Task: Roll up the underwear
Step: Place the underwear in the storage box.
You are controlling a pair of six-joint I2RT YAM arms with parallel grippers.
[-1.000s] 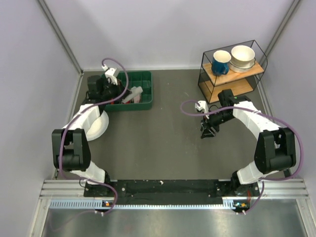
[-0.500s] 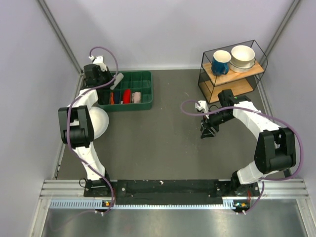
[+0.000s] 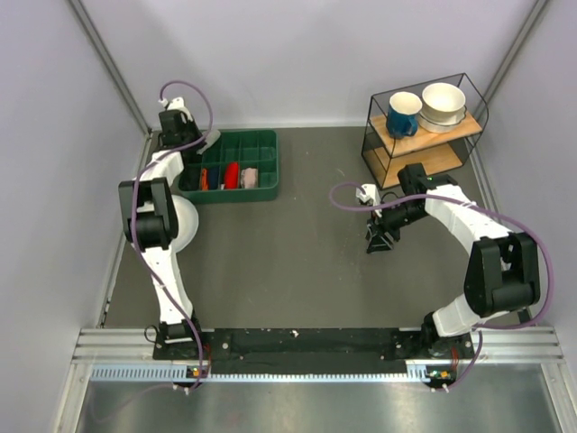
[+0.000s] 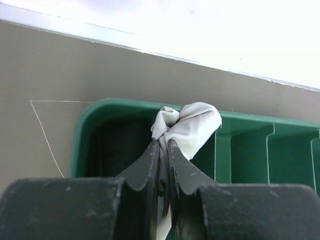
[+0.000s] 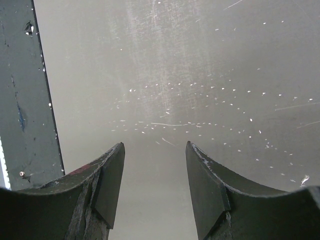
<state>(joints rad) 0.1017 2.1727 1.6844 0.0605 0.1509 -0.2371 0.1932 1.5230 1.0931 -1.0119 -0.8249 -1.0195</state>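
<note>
Here's the left arm [image 3: 164, 280]: glossy white shells between chunky black joints, with a left purple cable [image 3: 185, 84] looping off its wrist. The right arm [image 3: 460, 212] matches, white and black, trailing a right purple cable [image 3: 331, 197]. Up close, the left gripper [image 4: 161, 145] has scuffed matte black fingers [image 4: 142, 170]. The right gripper [image 5: 155, 145] has curved, scratched black ones, one smeared red.

underwear [image 4: 189, 124]: light grey, bunched wad
hold: pinched between left fingers [image 4: 142, 167]
place: over green tray [image 4: 85, 130] corner, tabletop [image 3: 297, 262] 11 o'clock

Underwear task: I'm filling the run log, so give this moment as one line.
left gripper: shut on underwear, at far-left corner of green tray | right gripper: open, empty, over table
</note>
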